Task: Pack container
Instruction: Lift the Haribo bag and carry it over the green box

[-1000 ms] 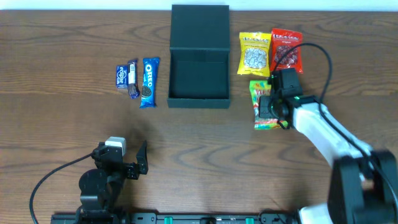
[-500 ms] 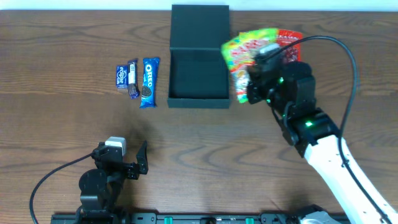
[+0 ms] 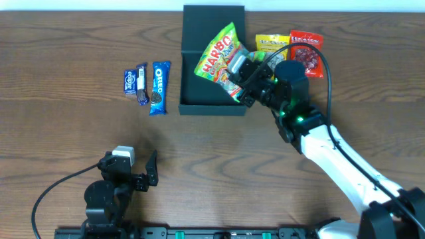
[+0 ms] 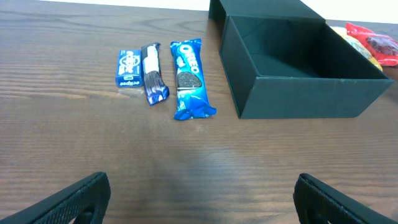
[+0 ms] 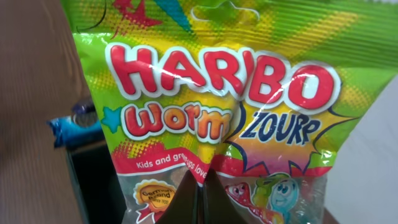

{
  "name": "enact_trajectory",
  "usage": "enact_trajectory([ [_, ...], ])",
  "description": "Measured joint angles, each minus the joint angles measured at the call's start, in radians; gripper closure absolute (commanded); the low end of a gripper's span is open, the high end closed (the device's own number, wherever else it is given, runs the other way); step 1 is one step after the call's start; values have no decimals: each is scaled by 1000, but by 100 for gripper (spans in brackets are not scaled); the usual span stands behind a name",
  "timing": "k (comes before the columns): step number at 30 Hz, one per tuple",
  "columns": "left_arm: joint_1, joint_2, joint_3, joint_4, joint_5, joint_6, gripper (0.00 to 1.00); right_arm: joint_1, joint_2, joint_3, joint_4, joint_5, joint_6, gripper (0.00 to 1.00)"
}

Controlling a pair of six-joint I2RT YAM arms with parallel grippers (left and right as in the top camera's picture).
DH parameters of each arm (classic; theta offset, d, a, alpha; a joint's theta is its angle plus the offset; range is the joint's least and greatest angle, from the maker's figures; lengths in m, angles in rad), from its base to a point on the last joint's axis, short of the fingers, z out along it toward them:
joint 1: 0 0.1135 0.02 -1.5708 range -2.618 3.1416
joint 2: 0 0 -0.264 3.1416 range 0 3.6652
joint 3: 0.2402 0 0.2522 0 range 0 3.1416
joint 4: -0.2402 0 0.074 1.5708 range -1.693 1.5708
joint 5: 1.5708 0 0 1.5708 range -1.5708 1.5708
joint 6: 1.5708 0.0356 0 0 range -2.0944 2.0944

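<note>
One packet in play: the Haribo bag [image 3: 216,56], pinched at its lower edge by the right gripper [image 3: 240,78]. In the right wrist view the dark fingertips [image 5: 198,198] are closed tight on the foil, label facing the lens.

The container [image 3: 212,106] sits at the far centre of the table, lid thrown open away from me, cavity looking bare in the left wrist view.

- Jaws hang about over the container's right wall, near the front corner.
- The bag runs from the jaws toward the far left, its long axis diagonal across the opening and above the rim, not inside.
- So the cavity lies left of and below the jaws. I judge I need a short carry left, then a drop.

The left gripper [image 4: 208,211] is spread wide at the near edge, well apart from the container. The right arm is the nearer one.
</note>
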Motion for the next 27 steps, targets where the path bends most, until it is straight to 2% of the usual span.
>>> enact_trajectory([
  [4,0,0,0,0,0,0,5,2,43,17,33,-32,1,99],
  [7,0,0,0,0,0,0,5,2,99,87,-12,-46,2,99],
  [14,0,0,0,0,0,0,5,6,238,364,-245,-67,-37,99],
  [20,0,0,0,0,0,0,5,38,315,479,-488,-61,-216,99],
  [27,0,0,0,0,0,0,5,53,369,480,-582,-20,-390,99],
])
